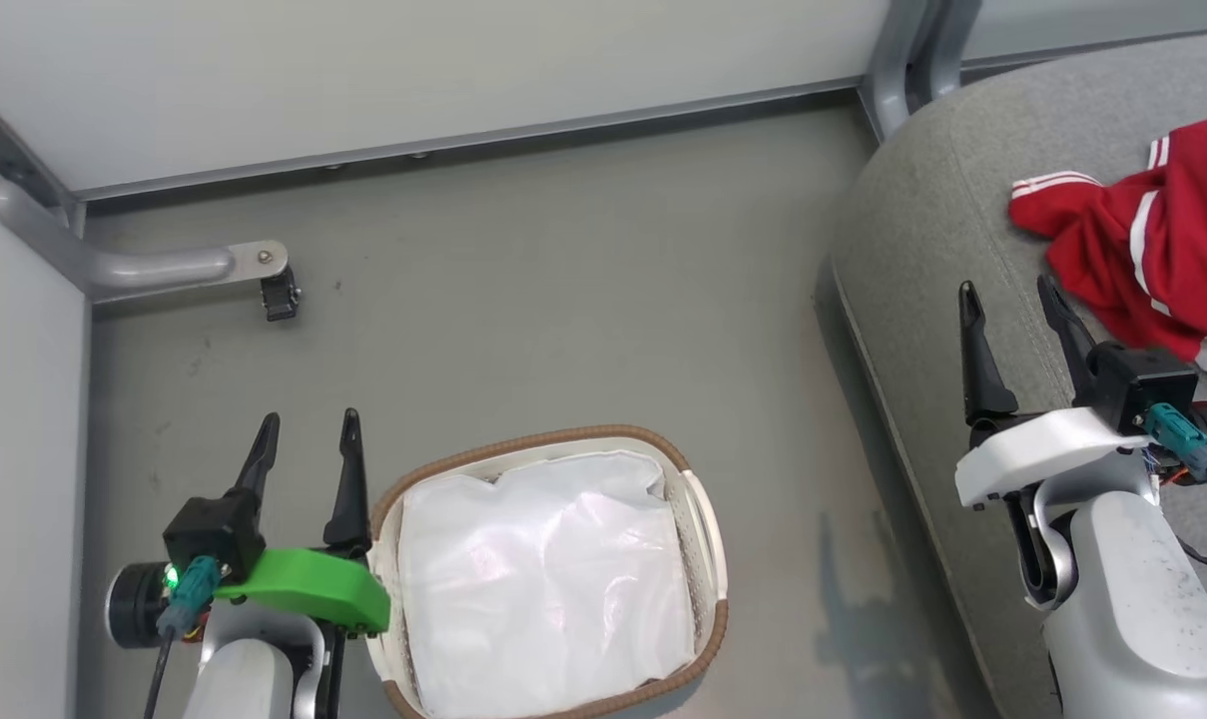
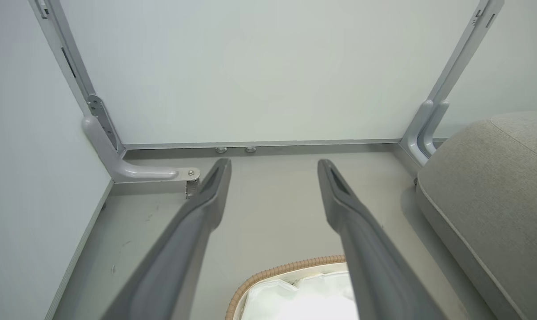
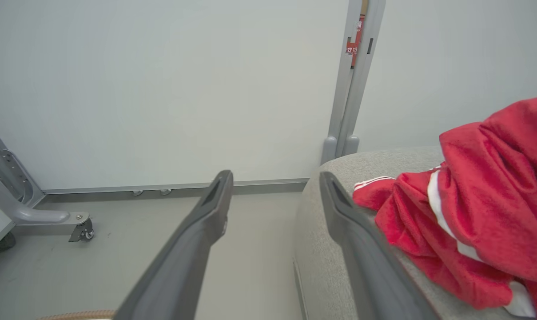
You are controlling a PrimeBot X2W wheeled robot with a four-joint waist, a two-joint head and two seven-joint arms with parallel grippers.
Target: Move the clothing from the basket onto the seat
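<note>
Your clothing [image 1: 1152,250] lies crumpled on the far right part of the seat [image 1: 922,230], running off the right edge of the head view, so you cannot tell its full long axis. One white-striped cuff points left across the cushion, and the other stripes run roughly near to far. Your right gripper [image 1: 1006,288] is spread wide with nothing between its fingers. It hangs over the left part of the seat, fingers pointing far, and its right finger is just beside the red fabric; you cannot tell whether they touch. Your left gripper [image 1: 310,419] is also wide apart and holds nothing. It is over the floor [image 1: 563,300], just left of the far-left rim of the basket [image 1: 553,436]. The basket's long axis runs roughly left to right, and its white liner [image 1: 543,579] shows inside. Bare floor lies between the basket and the seat's curved left edge. The wall panel [image 1: 413,70] closes the far side, and a metal foot with a caster [image 1: 264,265] juts out at the far left.
</note>
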